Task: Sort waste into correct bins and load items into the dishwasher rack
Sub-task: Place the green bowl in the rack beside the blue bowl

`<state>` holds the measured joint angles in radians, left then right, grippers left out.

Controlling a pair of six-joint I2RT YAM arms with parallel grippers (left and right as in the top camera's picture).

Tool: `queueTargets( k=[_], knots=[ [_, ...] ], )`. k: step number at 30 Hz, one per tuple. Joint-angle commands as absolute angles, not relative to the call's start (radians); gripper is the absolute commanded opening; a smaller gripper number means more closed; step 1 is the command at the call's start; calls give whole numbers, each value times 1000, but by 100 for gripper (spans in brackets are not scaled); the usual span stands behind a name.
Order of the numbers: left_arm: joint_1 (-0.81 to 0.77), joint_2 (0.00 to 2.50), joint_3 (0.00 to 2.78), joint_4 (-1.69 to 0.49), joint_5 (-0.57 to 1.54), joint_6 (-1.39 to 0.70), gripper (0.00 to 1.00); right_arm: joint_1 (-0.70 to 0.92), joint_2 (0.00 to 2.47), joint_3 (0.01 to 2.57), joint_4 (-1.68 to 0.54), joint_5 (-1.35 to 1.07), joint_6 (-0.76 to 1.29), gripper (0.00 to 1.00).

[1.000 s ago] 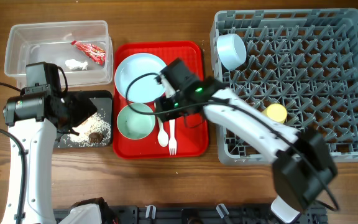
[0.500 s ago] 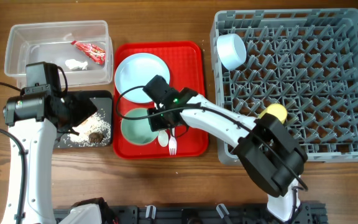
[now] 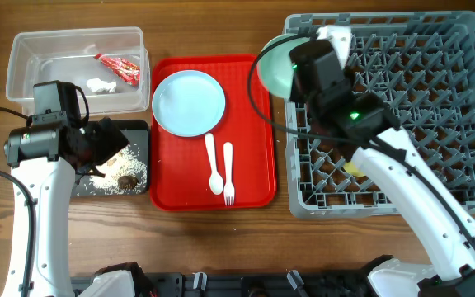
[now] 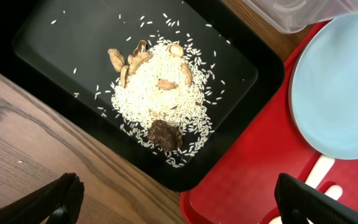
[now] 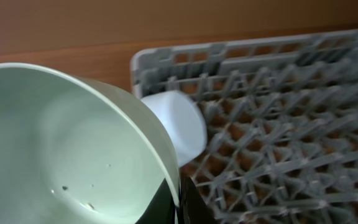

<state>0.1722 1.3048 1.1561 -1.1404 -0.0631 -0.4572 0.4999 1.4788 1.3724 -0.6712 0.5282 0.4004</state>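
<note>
R claw (image 5: 180, 202) clamped on green bowl (image 3: 275, 64) rim. Bowl was on red tray (image 3: 254, 165) 0.5 s ago, now tilted over rack (image 3: 435, 49) top-left corner, beside pale blue bowl (image 5: 178, 127). Tray has 1 plate (image 3: 188, 102), 1 spoon (image 3: 213, 161), 1 fork (image 3: 228, 169). L claw (image 4: 179, 199) open over black tray (image 4: 42, 37) w/ leftovers (image 4: 157, 93).

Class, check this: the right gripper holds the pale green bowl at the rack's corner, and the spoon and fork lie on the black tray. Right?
No. The overhead view shows the spoon and fork lying on the red tray, not the black tray; the rest stands.
</note>
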Motion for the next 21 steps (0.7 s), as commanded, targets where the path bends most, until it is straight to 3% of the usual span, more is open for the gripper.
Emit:
queueTargets(
  k=[1,3,10,14,21],
  knots=[
    [180,1296,1159,-1133,-80,-464,100,422,1466,1380,-610,576,297,4],
    [180,1296,1159,-1129,-80,-464,100,394,1467,1380,-529,607,185,4],
    [180,1296,1159,-1110,-57,-464,100,232,1615,1380,-152,1074,-126,4],
    [180,1296,1159,-1108,-57,-464,100,138,1786,1380,-116,1139,-132,5],
    [180,1296,1159,-1107,-57,-464,100,150,1976,1380,-126,1152,-132,4]
  ],
)
